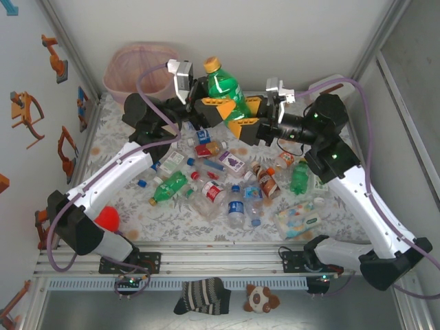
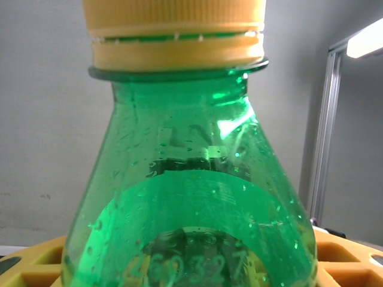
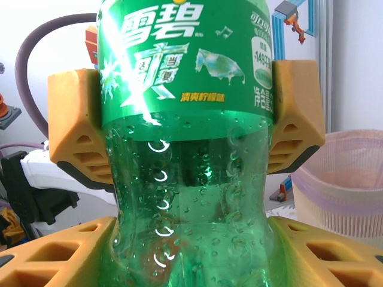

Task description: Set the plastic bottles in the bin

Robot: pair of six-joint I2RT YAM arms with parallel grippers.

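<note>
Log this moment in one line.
green bottle: aloft | left gripper: shut on label | right gripper: shut on lower body | bin: far left, bottle outside

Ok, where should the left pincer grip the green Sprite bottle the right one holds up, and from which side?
The label band: straight-walled, below the tapering shoulder and above the lower body that the right pincer holds. Come side-on, facing the right arm; the left pincer has its pads against that band of the Sprite bottle.

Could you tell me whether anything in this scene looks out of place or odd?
Yes: a striped sock and a small plush toy lie below the near rail, off the patterned table. A wipes pack sits among the scattered bottles.
</note>
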